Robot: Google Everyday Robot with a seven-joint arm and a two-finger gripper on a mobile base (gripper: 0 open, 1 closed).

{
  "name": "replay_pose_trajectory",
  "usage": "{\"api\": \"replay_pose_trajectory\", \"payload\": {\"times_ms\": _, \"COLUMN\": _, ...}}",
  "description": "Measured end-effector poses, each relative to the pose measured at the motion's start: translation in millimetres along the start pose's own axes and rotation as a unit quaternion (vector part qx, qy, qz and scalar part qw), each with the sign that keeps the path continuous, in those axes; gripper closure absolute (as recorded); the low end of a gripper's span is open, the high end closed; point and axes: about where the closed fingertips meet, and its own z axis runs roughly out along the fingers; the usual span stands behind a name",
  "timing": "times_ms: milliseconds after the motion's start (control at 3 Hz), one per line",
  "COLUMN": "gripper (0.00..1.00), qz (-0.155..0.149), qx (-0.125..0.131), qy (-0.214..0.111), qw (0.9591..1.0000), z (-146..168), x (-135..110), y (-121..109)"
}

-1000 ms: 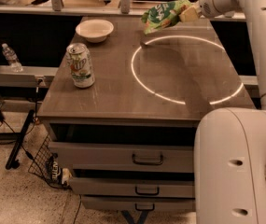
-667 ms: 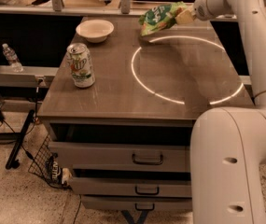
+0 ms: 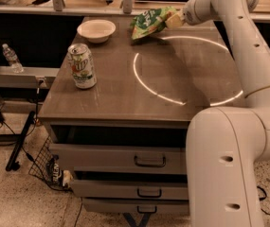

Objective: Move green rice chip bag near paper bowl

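I've got the pincer pinching the right edge of the green rice chip bag over the worktop's far side. Bag hangs just right of the paper bowl, not touching. Soda can stands apart, front-left.

One chip bag, one bowl, one can, one water bottle, one table with three drawers, one ring of light, my one gripper at the table's far edge, pinched on the chip bag.
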Motion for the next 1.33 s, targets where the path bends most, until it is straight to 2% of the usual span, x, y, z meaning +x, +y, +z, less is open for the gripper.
{"api": "replay_pose_trajectory", "payload": {"times_ms": 667, "gripper": 1.0, "qz": 0.006, "qx": -0.046, "qy": -0.012, "qw": 0.9988, "z": 22, "x": -11, "y": 40}}
{"api": "replay_pose_trajectory", "payload": {"times_ms": 1000, "gripper": 0.81, "qz": 0.01, "qx": -0.071, "qy": -0.007, "qw": 0.9974, "z": 29, "x": -11, "y": 61}}
{"api": "replay_pose_trajectory", "payload": {"times_ms": 1333, "gripper": 0.59, "qz": 0.012, "qx": -0.085, "qy": -0.004, "qw": 0.9963, "z": 33, "x": -10, "y": 73}}
